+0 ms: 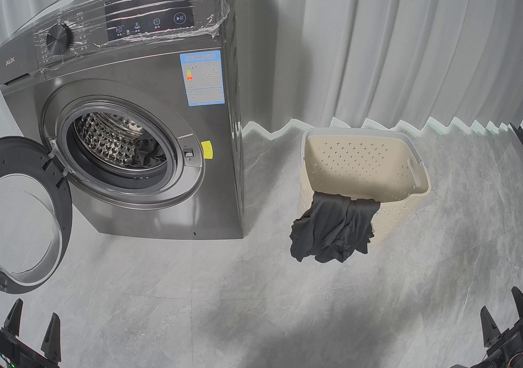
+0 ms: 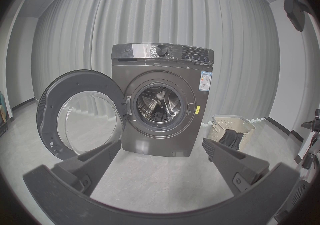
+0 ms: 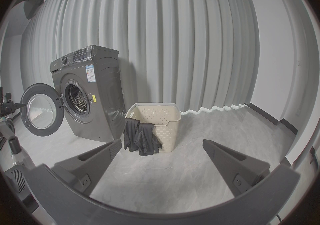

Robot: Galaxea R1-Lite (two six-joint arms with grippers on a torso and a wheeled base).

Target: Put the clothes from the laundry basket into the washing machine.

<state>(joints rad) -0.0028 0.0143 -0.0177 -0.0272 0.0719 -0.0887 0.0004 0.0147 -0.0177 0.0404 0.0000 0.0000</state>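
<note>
Head view: the washing machine [image 1: 163, 113] sits on the floor [image 1: 218, 287] with its round door [image 1: 27, 222] swung wide open on the robot's left side. 1 dark garment [image 1: 147, 154] is lying in the drum. The laundry basket [image 1: 419, 178] stands to the right of the washing machine with a clear gap between them, and a pale curtain [image 1: 381, 31] hangs behind both. A bundle of dark clothes [image 1: 332, 227] is draped over the basket's near rim and hangs down its outside wall. The left end effector [image 1: 34, 312] hangs low in front of the machine's door, empty with its fingers apart. The right end effector [image 1: 501, 303] is well off to the machine's right, past the basket, also spread and empty.

Left wrist view: the left end effector [image 2: 159, 149] has its 2 fingers wide apart with nothing between them, facing the washing machine [image 2: 156, 142] head-on. The dark garment [image 2: 160, 116] shows in the drum.

Right wrist view: the right end effector [image 3: 160, 149] is spread too, holding nothing. The laundry basket [image 3: 163, 119] and the dark clothes [image 3: 140, 135] stand just right of the machine.
</note>
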